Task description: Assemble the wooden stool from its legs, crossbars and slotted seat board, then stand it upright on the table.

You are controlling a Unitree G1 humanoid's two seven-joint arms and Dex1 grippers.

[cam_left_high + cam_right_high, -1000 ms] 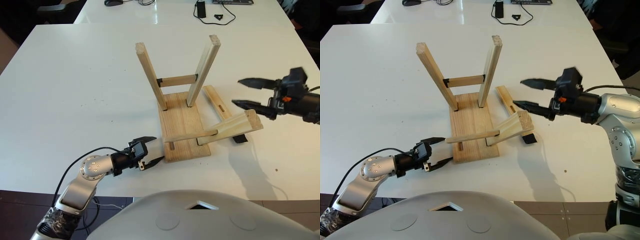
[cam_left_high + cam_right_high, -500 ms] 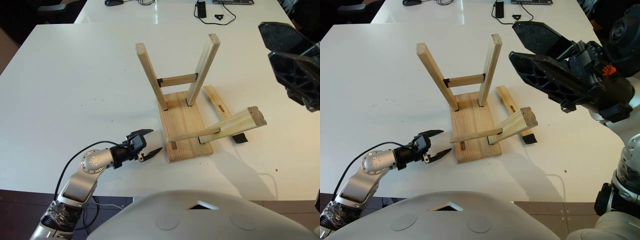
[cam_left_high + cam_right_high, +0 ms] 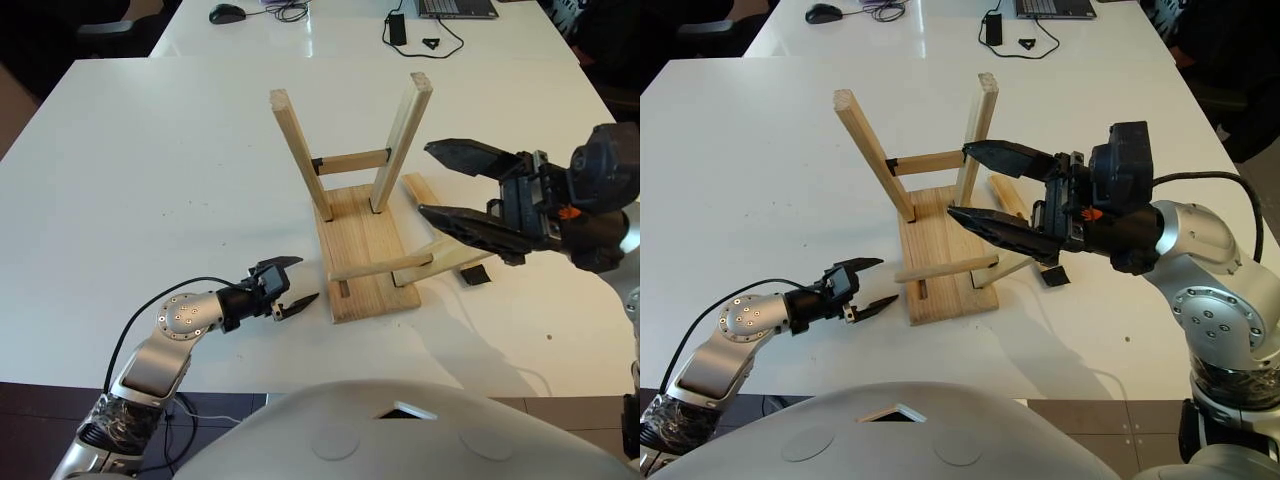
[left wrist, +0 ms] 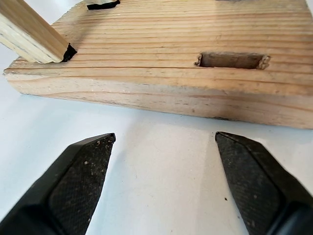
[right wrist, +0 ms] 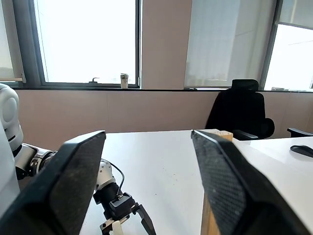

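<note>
The slotted seat board lies flat near the middle of the white table. Two legs stand in its far end, the left leg leaning outward and the right leg closer to upright. They are joined partway up by a short crossbar.

Across the board's near end a second crossbar is held above the board, seated at its right end. At its right it meets a thicker tilted leg, which runs off past the board's edge and is partly hidden behind the right hand. A slot near the board's near left corner stands unfilled. A loose slotted piece lies on the table just beside the board's right edge, and a small black block sits near the tilted leg.

The left hand hovers low over the table just beside the board's near left corner, its two fingers spread and holding nothing. In the left wrist view its fingertips point at the board's edge without touching it. The right hand hangs raised above the table to the right of the stool, fingers spread wide toward the upright legs and gripping nothing.

Behind, on a second table, lie a computer mouse, cables and a laptop's edge
</note>
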